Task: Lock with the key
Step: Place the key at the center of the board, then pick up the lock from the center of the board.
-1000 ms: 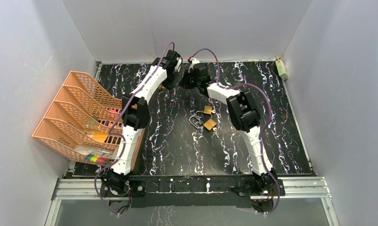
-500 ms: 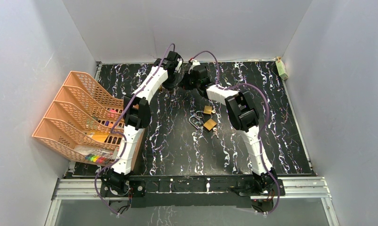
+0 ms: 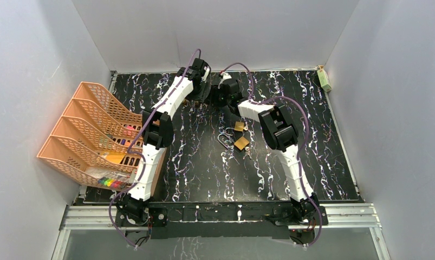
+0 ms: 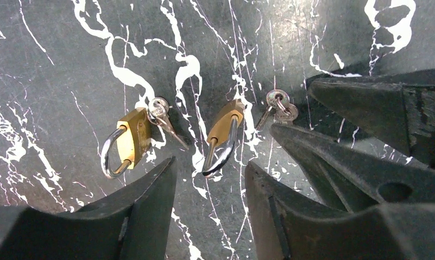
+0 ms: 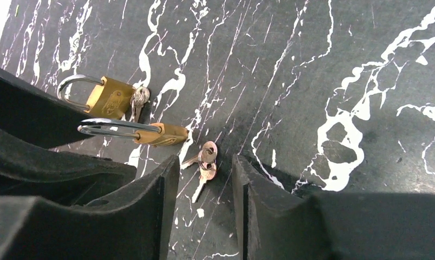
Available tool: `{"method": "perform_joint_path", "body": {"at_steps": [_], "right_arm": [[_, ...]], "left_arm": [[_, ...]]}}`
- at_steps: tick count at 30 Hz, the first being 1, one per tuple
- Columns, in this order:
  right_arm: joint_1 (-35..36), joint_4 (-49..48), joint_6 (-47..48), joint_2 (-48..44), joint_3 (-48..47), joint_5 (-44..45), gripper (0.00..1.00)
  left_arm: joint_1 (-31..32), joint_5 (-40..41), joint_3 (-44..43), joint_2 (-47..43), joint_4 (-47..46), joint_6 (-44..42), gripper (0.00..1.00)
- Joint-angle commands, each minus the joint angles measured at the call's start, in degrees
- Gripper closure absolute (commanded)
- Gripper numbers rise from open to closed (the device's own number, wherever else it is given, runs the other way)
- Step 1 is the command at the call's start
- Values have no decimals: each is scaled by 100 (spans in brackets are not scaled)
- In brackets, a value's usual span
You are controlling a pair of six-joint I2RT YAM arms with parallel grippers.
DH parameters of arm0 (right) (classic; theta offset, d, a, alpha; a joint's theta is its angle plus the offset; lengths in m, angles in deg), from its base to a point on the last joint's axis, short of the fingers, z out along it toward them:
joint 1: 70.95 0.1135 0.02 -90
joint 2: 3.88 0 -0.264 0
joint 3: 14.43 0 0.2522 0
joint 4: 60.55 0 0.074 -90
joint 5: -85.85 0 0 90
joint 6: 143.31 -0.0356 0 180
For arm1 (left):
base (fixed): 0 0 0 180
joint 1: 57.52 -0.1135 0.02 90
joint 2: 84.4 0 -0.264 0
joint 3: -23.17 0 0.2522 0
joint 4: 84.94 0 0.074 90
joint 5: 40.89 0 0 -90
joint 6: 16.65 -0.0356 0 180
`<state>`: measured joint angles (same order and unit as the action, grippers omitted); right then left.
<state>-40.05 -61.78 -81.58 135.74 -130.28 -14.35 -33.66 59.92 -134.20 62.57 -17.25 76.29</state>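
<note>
Two brass padlocks lie at the far middle of the table, under both grippers. One padlock (image 4: 129,142) has a key (image 4: 160,111) in its body and shows in the right wrist view (image 5: 109,97) too. The other padlock (image 4: 226,122) lies on its edge, shackle (image 4: 220,157) towards my left gripper (image 4: 209,168), which is open just short of it. A ring of two loose keys (image 5: 206,162) lies flat between the fingertips of my right gripper (image 5: 205,162), which is open and low over the table. The left gripper (image 3: 200,93) and right gripper (image 3: 215,96) almost meet.
Two more brass padlocks (image 3: 239,125) (image 3: 241,142) with loose keys lie mid-table. An orange tiered tray rack (image 3: 90,135) stands at the left edge. A small green box (image 3: 325,78) sits in the far right corner. Walls close in the table.
My right gripper has come down a little and opened. The left arm has barely shifted. The padlocks and keys have not moved.
</note>
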Motion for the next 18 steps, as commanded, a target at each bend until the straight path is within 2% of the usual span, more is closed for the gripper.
{"method": "perform_joint_path", "body": {"at_steps": [1, 5, 11, 16, 18], "right_arm": [[-124, -118, 142, -491, 200, 215, 48], [-323, -292, 342, -1135, 870, 276, 41], [-407, 201, 1359, -2250, 1913, 265, 38], [-365, 944, 2712, -3172, 2722, -238, 33], [-359, 1435, 3464, -3440, 2921, -618, 27]], "left_arm": [[2, 132, -181, -455, -129, 34, 50], [-2, 103, 102, -1042, -380, 55, 42], [-37, -197, 1064, -2230, -756, 108, 32], [-63, -490, 1997, -3122, -983, 151, 29], [-75, -690, 2600, -3563, -1253, 147, 27]]}}
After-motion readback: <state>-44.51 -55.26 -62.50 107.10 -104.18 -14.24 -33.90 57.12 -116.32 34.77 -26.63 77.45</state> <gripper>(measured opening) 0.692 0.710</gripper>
